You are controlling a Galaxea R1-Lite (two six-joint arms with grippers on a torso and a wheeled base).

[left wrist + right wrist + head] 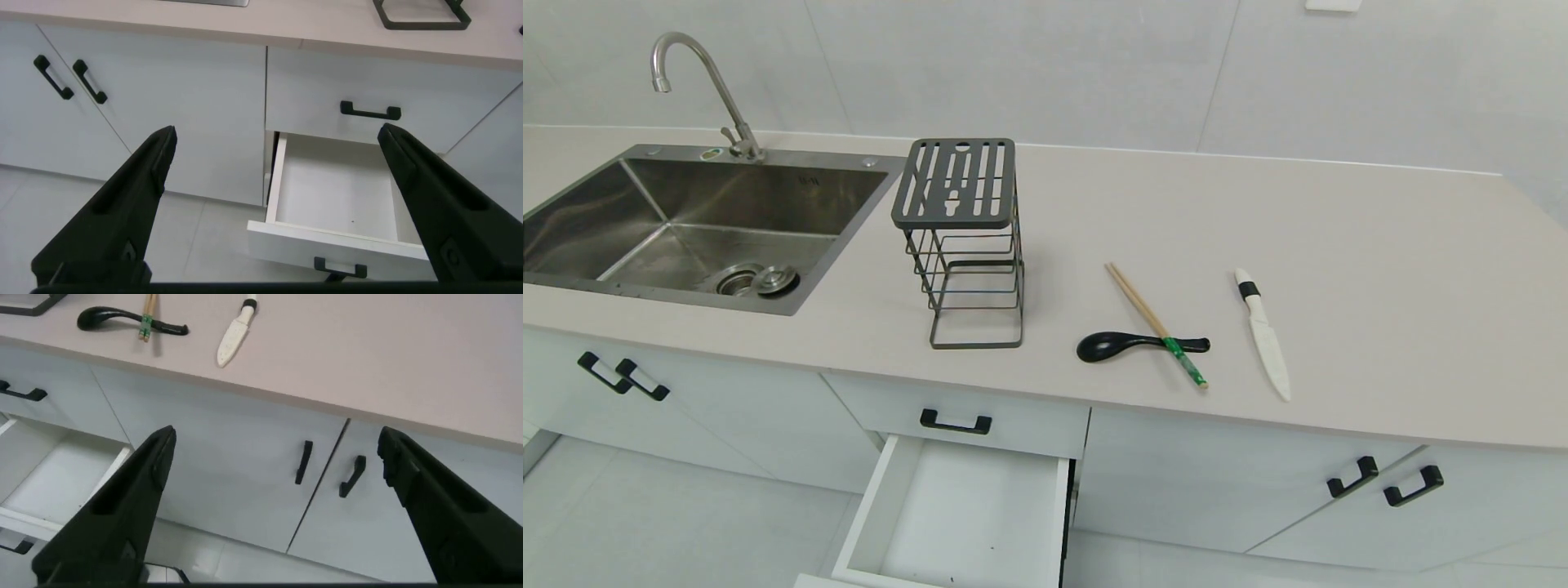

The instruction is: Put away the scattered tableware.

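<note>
On the beige counter [1258,220] lie a black spoon [1131,345], a pair of wooden chopsticks [1154,322] with green ends crossing the spoon's handle, and a white knife [1263,333] to their right. A grey wire rack [960,245] with a slotted top stands left of them. My left gripper [278,204] hangs open in front of the cabinets, above an open white drawer [335,196]. My right gripper [274,506] is open too, below the counter's front edge, with the spoon [106,318], chopsticks [148,314] and knife [235,335] beyond it.
A steel sink [703,220] with a faucet [698,82] takes up the counter's left end. The pulled-out drawer [956,514] juts from the cabinet front below the rack. Cabinet doors with black handles [327,465] run along the front.
</note>
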